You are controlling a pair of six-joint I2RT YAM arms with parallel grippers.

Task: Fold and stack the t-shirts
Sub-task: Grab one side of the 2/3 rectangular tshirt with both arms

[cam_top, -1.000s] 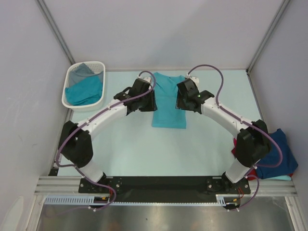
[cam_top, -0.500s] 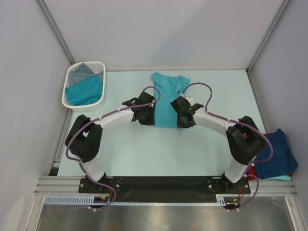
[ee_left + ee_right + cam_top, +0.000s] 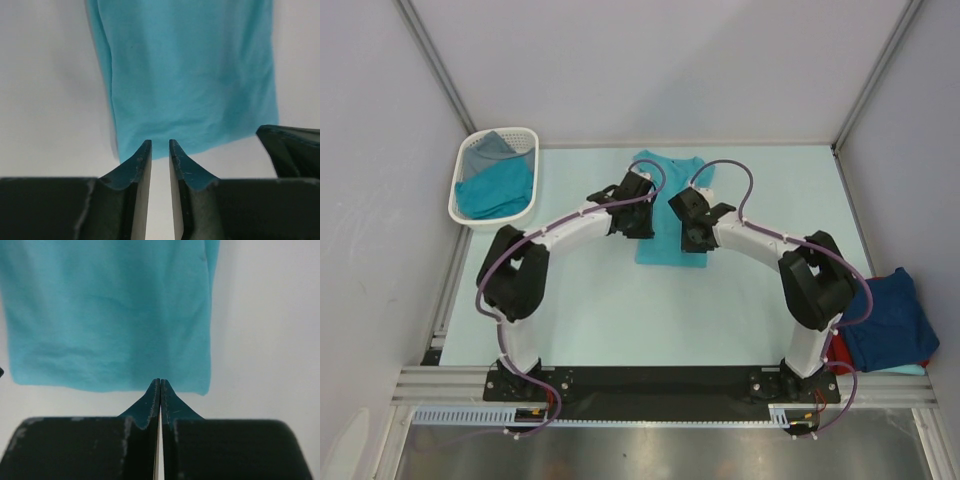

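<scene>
A teal t-shirt [image 3: 666,244] lies flat on the table as a narrow lengthwise strip, collar at the far end. Its near hem shows in the left wrist view [image 3: 190,75] and the right wrist view [image 3: 110,315]. My left gripper [image 3: 640,230] hovers over the shirt's left edge. In its own view this left gripper [image 3: 160,142] stands open by a narrow gap with nothing in it. My right gripper [image 3: 694,240] is over the shirt's right edge. In its own view the right gripper [image 3: 160,381] is shut and empty, tips by the hem.
A white slotted basket [image 3: 500,133] at the far left holds teal cloth [image 3: 498,188] and grey cloth [image 3: 495,148]. A navy t-shirt [image 3: 885,320] lies over a red one [image 3: 838,352] at the table's right edge, beside the right arm's base.
Both grippers drew inward and nearer along the shirt's sides. The shirt lay straight half a second ago and still lies straight now. The right jaws closed and the left jaws narrowed.
</scene>
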